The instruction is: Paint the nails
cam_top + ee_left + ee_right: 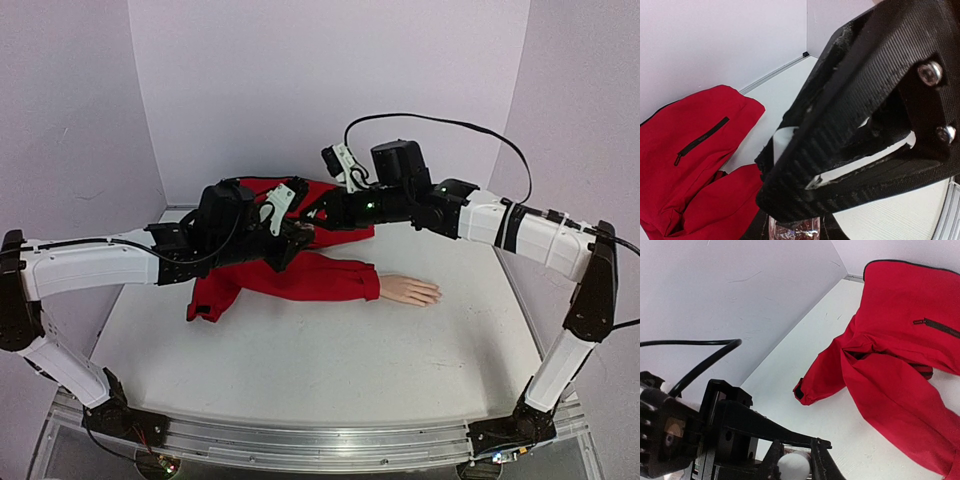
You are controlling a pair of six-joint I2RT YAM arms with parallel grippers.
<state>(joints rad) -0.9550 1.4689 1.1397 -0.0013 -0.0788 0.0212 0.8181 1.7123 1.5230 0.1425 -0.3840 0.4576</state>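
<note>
A pale mannequin hand [410,291] lies on the white table [330,360], coming out of a red sleeve [320,278]. Its nails [434,294] are too small to make out. Both grippers meet above the red jacket, left of the hand. My left gripper [298,234] [793,227] is shut on a small glass bottle [793,231] with red glittery contents. My right gripper [320,214] [794,462] is closed on the bottle's white cap [794,466]. In the left wrist view the right gripper's black fingers [860,125] fill most of the picture.
The red jacket [900,340] is spread across the back of the table, its other sleeve ending at a cuff [802,392] to the left. Pale walls close the back and sides. A black cable [440,122] loops above the right arm.
</note>
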